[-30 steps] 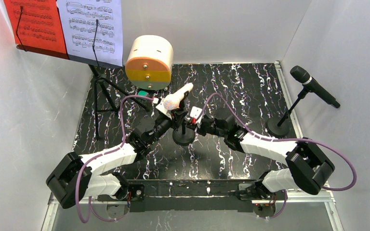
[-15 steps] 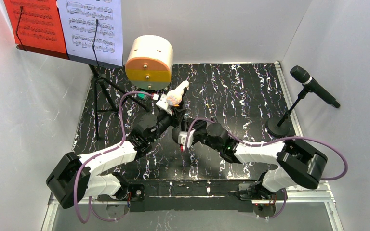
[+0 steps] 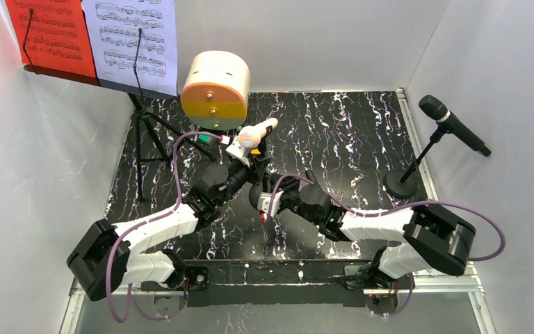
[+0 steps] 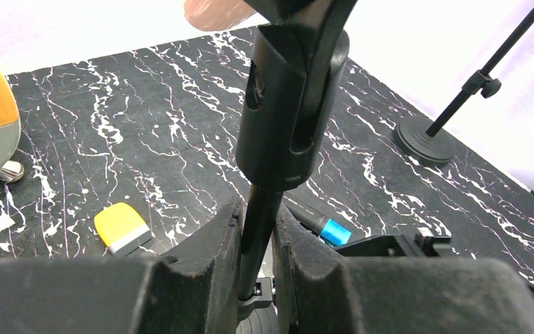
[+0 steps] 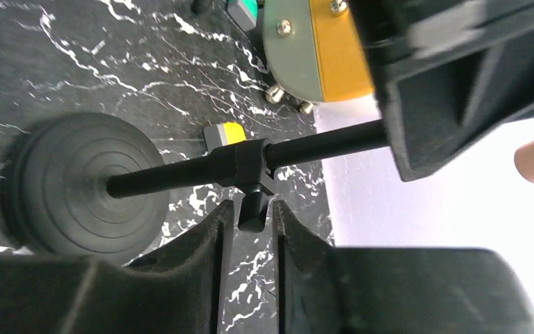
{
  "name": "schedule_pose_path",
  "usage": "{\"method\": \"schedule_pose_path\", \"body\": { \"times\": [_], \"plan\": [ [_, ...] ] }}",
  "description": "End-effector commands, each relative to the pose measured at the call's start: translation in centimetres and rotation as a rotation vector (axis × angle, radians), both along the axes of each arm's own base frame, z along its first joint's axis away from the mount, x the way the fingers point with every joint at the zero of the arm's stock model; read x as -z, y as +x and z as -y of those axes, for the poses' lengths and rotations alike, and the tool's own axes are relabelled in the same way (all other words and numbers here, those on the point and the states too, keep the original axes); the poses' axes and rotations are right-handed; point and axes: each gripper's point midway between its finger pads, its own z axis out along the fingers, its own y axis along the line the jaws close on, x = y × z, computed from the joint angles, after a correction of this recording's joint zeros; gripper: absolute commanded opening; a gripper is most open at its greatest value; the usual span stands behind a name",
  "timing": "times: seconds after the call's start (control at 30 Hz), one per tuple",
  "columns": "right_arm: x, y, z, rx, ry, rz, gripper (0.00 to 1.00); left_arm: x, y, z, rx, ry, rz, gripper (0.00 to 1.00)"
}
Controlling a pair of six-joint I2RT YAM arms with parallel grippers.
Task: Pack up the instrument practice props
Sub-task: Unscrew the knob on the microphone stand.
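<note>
A cream microphone [image 3: 254,133] sits in a small black mic holder [image 4: 290,104] near the table's middle. My left gripper [image 4: 257,209] is shut on the holder's thin pole [image 4: 259,216], just below the mic clip. My right gripper [image 5: 254,209] is low in front of the base, its fingertips closed on the little knob [image 5: 253,216] of the pole's clamp. A black microphone [image 3: 453,125] stands in a second holder [image 3: 399,184] at the right. The black music rack [image 3: 146,136] at back left carries a red page [image 3: 49,35] and a white page [image 3: 135,38].
A cream and orange drum-shaped case [image 3: 215,90] stands behind the held holder. A small yellow block [image 4: 122,228] and a blue-tipped piece [image 4: 334,231] lie on the black marbled mat [image 3: 348,132]. White walls close in on the left, back and right.
My right gripper has swung from the right of the pole down and toward the front, onto the clamp knob near the base. The cream microphone has shifted slightly toward the back.
</note>
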Motion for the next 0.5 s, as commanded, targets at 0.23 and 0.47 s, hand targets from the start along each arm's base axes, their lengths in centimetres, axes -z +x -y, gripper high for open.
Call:
{"method": "schedule_pose_path", "body": {
  "times": [0.23,0.47],
  "plan": [
    [-3.2,-3.6,0.3,-0.010,0.514,-0.652,0.60,4.8,-0.3,-0.9,-0.033,0.103,-0.136,0.00],
    [-3.6,-3.7,0.8,0.036,0.673,-0.940,0.66,4.6,-0.4,-0.8,-0.019,0.102,-0.131,0.00]
  ]
}}
